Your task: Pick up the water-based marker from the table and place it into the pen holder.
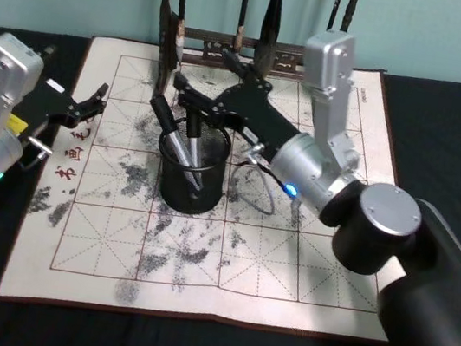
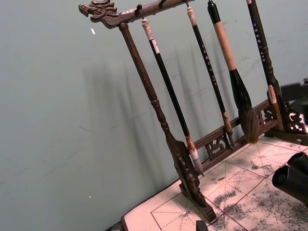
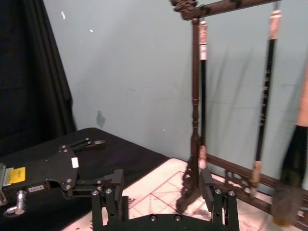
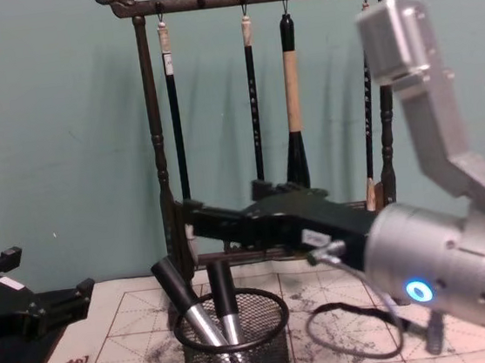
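The black wire pen holder point(image 1: 191, 171) stands in the middle of the stained paper mat point(image 1: 304, 264) on the dark desk point(image 1: 448, 128), and two markers point(image 1: 184, 144) lean inside it with their dark caps sticking up past the rim. So I think the water-based marker is in the cup now. The right pincer point(image 1: 181, 88) hangs just above and behind the cup, its fingers spread apart and holding nothing. To do this step well, I think it should lift straight up first, so it does not bump the caps or tip the light cup. The tall wooden brush rack point(image 4: 162, 155) stands close behind it with brushes hanging down, so going back there is tight. There is more open room toward the front of the mat and to the robot's right. The left pincer point(image 1: 92, 103) waits at the left edge of the mat, spread open and empty, well apart from the cup.
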